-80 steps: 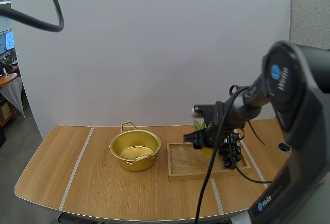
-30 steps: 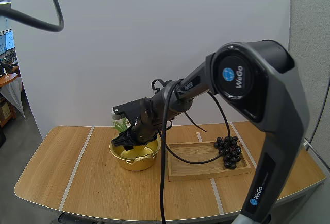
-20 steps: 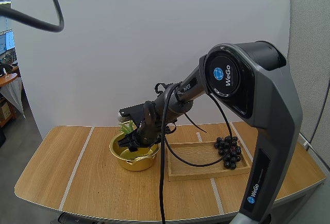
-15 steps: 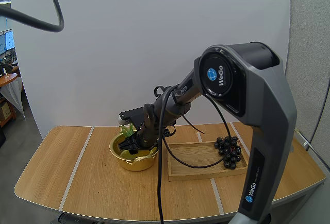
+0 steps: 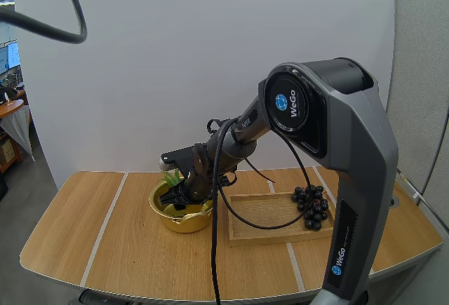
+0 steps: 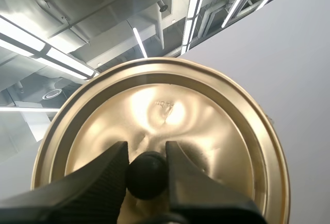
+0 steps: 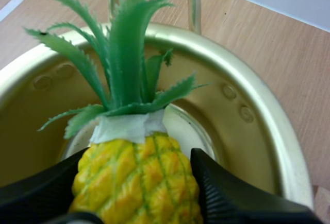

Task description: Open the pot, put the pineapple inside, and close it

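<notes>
My right gripper [image 7: 138, 159] pinches the pineapple [image 7: 131, 183] inside the pot [image 7: 247, 80] below it; my left gripper [image 6: 146, 149] clamps the knob [image 6: 147, 175] of the lid [image 6: 206, 121].

Between the black ribbed fingers [image 7: 232, 198] of the right gripper [image 7: 136, 170], the pineapple [image 7: 134, 183] is yellow with a green criss-cross pattern, a white band and green leaves. The pot [image 7: 258, 131] beyond them is shiny gold. Between the black fingers [image 6: 98, 177] of the left gripper [image 6: 146, 153], the knob [image 6: 147, 175] is black and the lid [image 6: 216, 131] is gold. The grapes [image 5: 311, 207] are near-black and the tray [image 5: 263, 212] is pale wood.
</notes>
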### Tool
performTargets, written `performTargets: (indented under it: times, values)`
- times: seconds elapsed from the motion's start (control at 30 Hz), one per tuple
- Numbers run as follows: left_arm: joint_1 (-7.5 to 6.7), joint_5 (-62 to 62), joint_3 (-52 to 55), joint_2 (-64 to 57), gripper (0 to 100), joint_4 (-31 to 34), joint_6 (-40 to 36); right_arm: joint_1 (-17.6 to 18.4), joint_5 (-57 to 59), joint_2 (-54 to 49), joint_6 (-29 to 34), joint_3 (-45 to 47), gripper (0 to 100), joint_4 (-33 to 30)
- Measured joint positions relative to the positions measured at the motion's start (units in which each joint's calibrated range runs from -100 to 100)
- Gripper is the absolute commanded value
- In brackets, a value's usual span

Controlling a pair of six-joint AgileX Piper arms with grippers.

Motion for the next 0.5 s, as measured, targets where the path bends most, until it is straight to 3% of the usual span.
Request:
performTargets:
  times: [0.07, 0.1, 0.5]
  values:
    - [0.00, 0.00, 0.00, 0.00, 0, 0.00, 0.00, 0.00, 0.00, 0.00, 0.00, 0.00, 89, 0.09]
    - [0.00, 0.00, 0.00, 0.00, 0, 0.00, 0.00, 0.00, 0.18, 0.00, 0.00, 0.00, 100, 0.09]
    - [0.00, 0.00, 0.00, 0.00, 0, 0.00, 0.00, 0.00, 3.45, -3.48, 0.08, -0.11, 100, 0.09]
